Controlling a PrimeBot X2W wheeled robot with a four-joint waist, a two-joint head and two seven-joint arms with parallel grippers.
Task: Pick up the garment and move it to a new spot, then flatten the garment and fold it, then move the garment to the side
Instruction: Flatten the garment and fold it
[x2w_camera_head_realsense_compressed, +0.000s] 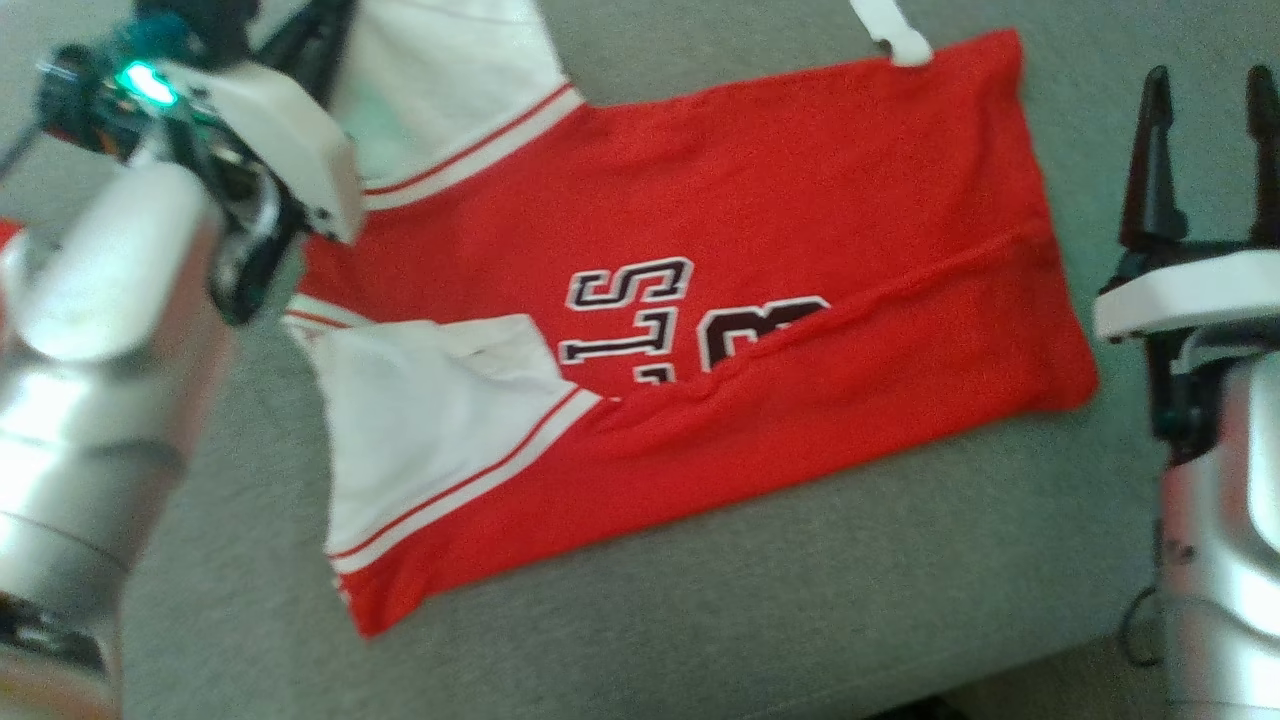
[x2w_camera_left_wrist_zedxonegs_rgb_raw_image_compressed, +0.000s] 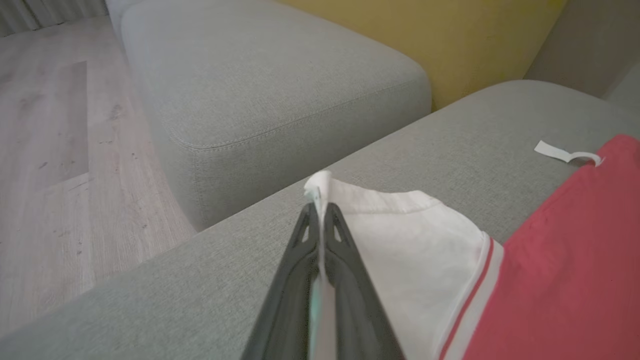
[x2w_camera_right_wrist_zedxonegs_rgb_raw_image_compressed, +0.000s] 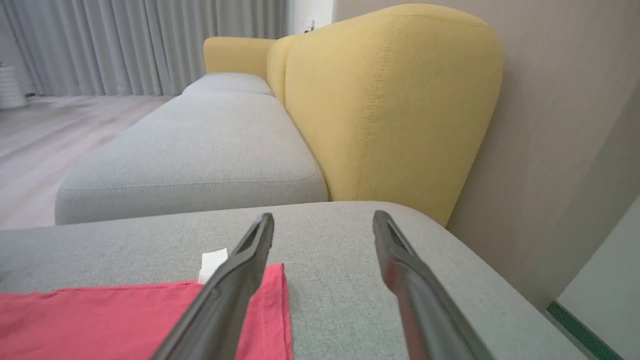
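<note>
A red jersey (x2w_camera_head_realsense_compressed: 760, 230) with white sleeves and dark lettering lies spread on the grey sofa cushion (x2w_camera_head_realsense_compressed: 760, 600), its lower edge folded over the print. My left gripper (x2w_camera_left_wrist_zedxonegs_rgb_raw_image_compressed: 320, 209) is shut on the edge of the far white sleeve (x2w_camera_left_wrist_zedxonegs_rgb_raw_image_compressed: 410, 240), which is lifted slightly off the cushion; the red body (x2w_camera_left_wrist_zedxonegs_rgb_raw_image_compressed: 565, 280) lies beside it. The near white sleeve (x2w_camera_head_realsense_compressed: 430, 430) rests flat. My right gripper (x2w_camera_head_realsense_compressed: 1210, 85) is open just off the jersey's hem end, above bare cushion. In the right wrist view, the red hem (x2w_camera_right_wrist_zedxonegs_rgb_raw_image_compressed: 125, 320) lies beside the gripper's left finger (x2w_camera_right_wrist_zedxonegs_rgb_raw_image_compressed: 240, 270).
A white tag (x2w_camera_head_realsense_compressed: 895, 30) sticks out from the jersey's far hem corner. A second grey seat cushion (x2w_camera_right_wrist_zedxonegs_rgb_raw_image_compressed: 200, 145) adjoins, with a yellow backrest (x2w_camera_right_wrist_zedxonegs_rgb_raw_image_compressed: 390, 100) and a wall behind. Wooden floor (x2w_camera_left_wrist_zedxonegs_rgb_raw_image_compressed: 55, 165) lies beyond the cushion's edge, with grey curtains (x2w_camera_right_wrist_zedxonegs_rgb_raw_image_compressed: 125, 45) farther back.
</note>
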